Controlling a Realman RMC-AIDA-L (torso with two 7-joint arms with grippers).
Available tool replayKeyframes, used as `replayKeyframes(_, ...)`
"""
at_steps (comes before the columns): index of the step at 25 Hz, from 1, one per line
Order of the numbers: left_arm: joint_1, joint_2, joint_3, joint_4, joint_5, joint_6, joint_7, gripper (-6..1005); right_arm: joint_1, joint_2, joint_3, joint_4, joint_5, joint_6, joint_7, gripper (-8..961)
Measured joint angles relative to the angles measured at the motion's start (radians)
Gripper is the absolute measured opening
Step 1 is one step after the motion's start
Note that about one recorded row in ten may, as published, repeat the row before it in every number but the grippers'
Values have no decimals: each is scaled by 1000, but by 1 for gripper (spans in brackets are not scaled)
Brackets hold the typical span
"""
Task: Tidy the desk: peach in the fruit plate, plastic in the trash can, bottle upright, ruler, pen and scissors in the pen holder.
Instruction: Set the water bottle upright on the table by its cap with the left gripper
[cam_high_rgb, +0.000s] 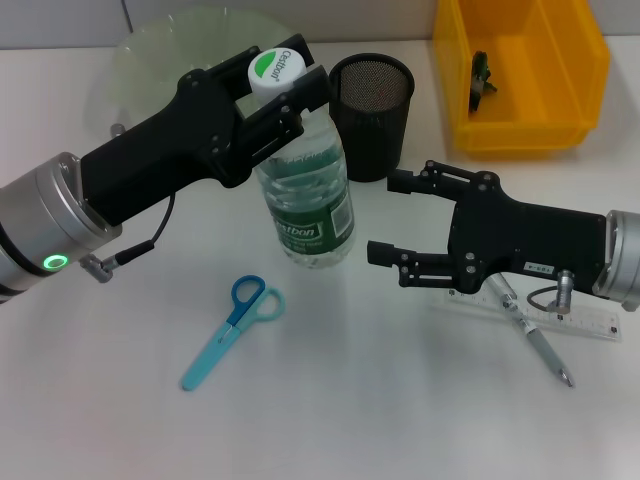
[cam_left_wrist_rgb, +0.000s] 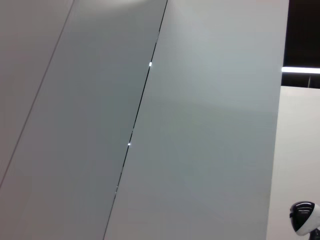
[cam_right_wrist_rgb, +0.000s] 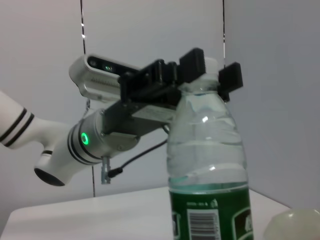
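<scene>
1. Head view: left gripper (cam_high_rgb: 272, 93) has its fingers (cam_high_rgb: 300, 95) pinching the white cap of the bottle (cam_high_rgb: 305, 195). Bottle is held upright above the table (cam_high_rgb: 330, 400), mid-table, just beside the black mesh pen holder (cam_high_rgb: 371, 115).
2. Right wrist view: same grip seen from the side; black fingers (cam_right_wrist_rgb: 230, 80) either side of the bottle (cam_right_wrist_rgb: 207, 165) cap.
3. Right gripper (cam_high_rgb: 395, 218) hovers low, near the bottle's right side, fingers spread, holding nothing.
4. Ruler (cam_high_rgb: 590, 322) & pen (cam_high_rgb: 540, 350) lie on the table under/behind the right arm, pen crossing the ruler.
5. Blue scissors (cam_high_rgb: 232, 330) lie flat in front of the bottle, apart from it.
6. Green fruit plate (cam_high_rgb: 150, 60) at back left, behind the left arm; yellow bin (cam_high_rgb: 520, 70) back right w/ a small dark item inside.
</scene>
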Motion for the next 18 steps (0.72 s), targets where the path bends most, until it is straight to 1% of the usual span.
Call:
replayKeyframes(4,0,0,0,0,0,0,0,443,-6,0,3,0,1,-9,0,819)
replayKeyframes(11,9,5,-18,3,1,-75,9,446,-32,2,12,-1,5,-27,-27,818)
replayKeyframes(18,41,7,-19,96,2,-169,11,456,-49,2,46,12,6,-37,-37,818)
